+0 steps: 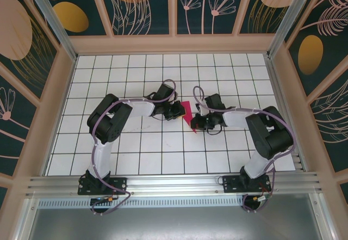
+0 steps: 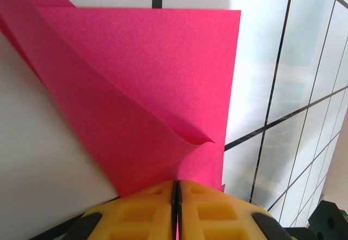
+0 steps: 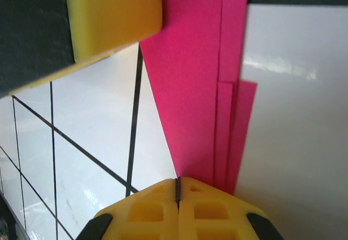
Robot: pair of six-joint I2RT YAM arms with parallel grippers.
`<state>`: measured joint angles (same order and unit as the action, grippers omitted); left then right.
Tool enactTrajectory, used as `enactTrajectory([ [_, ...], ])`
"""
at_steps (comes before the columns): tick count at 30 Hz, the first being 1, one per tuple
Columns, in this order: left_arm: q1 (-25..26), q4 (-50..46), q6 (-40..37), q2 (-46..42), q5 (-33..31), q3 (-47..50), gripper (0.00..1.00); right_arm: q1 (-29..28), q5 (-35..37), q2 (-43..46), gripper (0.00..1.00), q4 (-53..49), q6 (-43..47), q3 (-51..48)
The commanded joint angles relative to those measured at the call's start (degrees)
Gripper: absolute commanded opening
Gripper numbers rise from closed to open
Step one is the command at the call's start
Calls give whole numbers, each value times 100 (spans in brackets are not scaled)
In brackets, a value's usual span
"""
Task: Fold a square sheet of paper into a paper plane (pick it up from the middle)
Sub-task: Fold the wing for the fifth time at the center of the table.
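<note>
Two pincers meet at mid-surface, their tips close together. Of these, the left pincer (image 2: 175,185) is clenched, its yellow pads pressed together on the near corner of the sheet of paper (image 2: 152,87). The magenta-pink sheet fans out ahead of it, with a folded flap curling just beyond the tips and a straight edge to their right. The right pincer (image 3: 178,181) is clenched as well, its pads meeting with no gap. The sheet's narrow, layered end runs right up to its tips, though I cannot tell whether it is nipped there. Ahead and to the left of those tips, a yellow finger of the left pincer sits at the sheet's edge. From above, the sheet shows as a pointed shape between the two pincers on the white gridded surface (image 1: 136,158).
</note>
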<state>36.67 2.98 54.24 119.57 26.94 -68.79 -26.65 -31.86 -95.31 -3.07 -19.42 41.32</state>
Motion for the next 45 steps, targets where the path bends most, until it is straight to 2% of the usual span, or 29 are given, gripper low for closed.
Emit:
enactTrajectory([
  [1, -11, -720, -164, 664, -971, 209, 14, 6, -165, 153, 0, -679, 118, -206],
  [26, -13, -747, -171, 660, -971, 199, 14, -11, 217, 566, 0, -1280, -426, -818],
  [36, -12, -669, -199, 581, -868, 173, 14, -3, 396, 1336, 0, -1090, -467, -328],
  [45, -15, -542, -208, 524, -710, 147, 15, -92, 234, 341, 0, -396, -449, 434],
])
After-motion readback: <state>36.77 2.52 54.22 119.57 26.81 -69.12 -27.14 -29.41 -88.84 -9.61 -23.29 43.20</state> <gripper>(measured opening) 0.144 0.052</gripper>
